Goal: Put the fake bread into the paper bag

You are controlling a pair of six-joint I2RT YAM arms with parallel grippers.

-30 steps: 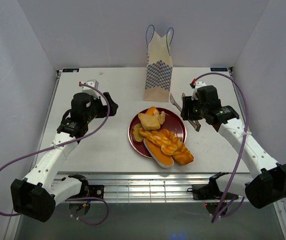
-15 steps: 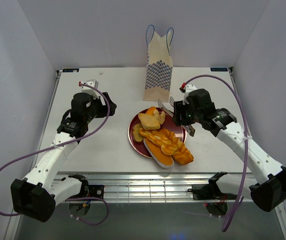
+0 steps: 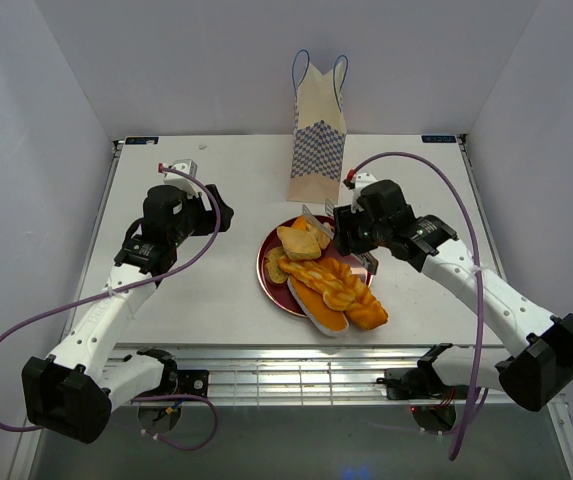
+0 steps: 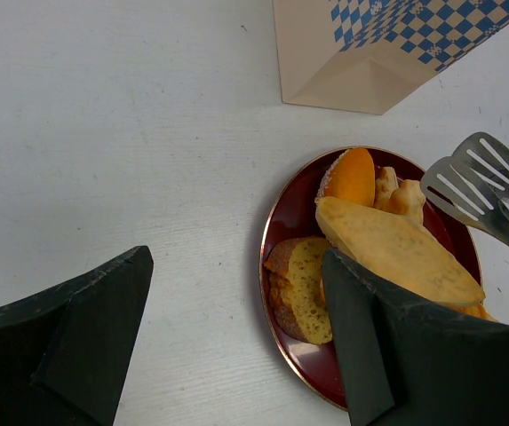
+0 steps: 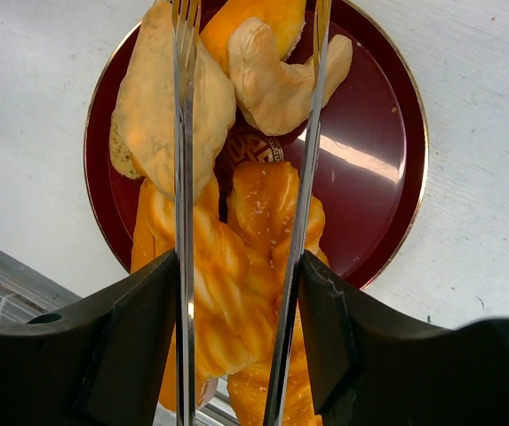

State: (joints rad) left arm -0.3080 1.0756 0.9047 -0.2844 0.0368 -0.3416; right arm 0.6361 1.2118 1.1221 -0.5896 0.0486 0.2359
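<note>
The white worktop (image 3: 216,180) sits between pale walls. On your left, the left end effector (image 4: 236,257) hangs over the bare worktop just left of the plate. Its fingers are spread wide, with nothing between them. It has not moved since a second ago.

In the middle, the fake bread (image 3: 331,285) is heaped on the dark red plate (image 5: 378,204). The long braided loaf hangs off the near edge. None of the bread has shifted.

Behind the plate, near the back wall, the paper bag (image 3: 318,130) stands upright in the same spot.

On your right, the right end effector (image 5: 236,257) grips the metal tongs (image 5: 183,133), with its fingers pressing on the outsides of the two arms. The arms of the tongs are apart and pinch nothing. A second ago this end effector was off to the right of the plate. It has slid left and is now over the plate, with the tong tips above the pale pieces at the back.
</note>
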